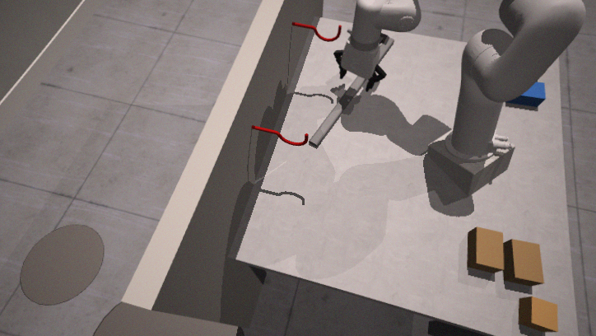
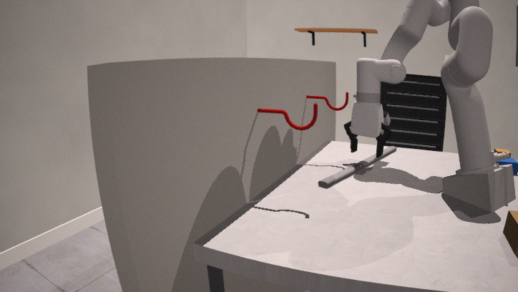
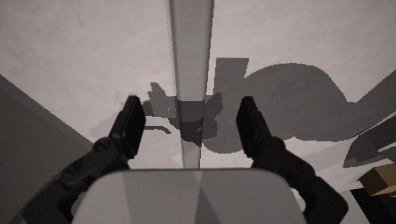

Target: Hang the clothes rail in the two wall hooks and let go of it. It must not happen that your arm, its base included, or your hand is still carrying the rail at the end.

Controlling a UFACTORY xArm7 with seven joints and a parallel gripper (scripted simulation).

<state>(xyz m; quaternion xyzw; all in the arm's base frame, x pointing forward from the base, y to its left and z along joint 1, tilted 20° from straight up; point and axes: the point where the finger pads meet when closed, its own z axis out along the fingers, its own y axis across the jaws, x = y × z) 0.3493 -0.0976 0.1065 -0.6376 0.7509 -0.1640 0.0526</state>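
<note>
The grey clothes rail (image 1: 346,100) lies flat on the table, also seen in the exterior view (image 2: 357,167) and running up the middle of the wrist view (image 3: 190,75). My gripper (image 1: 361,77) (image 2: 365,147) hangs open a little above the rail, its two black fingers on either side of it, (image 3: 192,127), not touching it. Two red wall hooks stick out from the grey wall panel above the table: the far hook (image 1: 321,32), (image 2: 331,101) close to my wrist and the near hook (image 1: 286,136), (image 2: 293,117) by the rail's near end.
The arm's base (image 1: 468,165) stands on the table to the right of the rail. Three brown boxes (image 1: 506,256) sit at the near right corner, a blue box (image 1: 528,95) at the far right. The wall panel (image 2: 202,144) borders the table's left edge.
</note>
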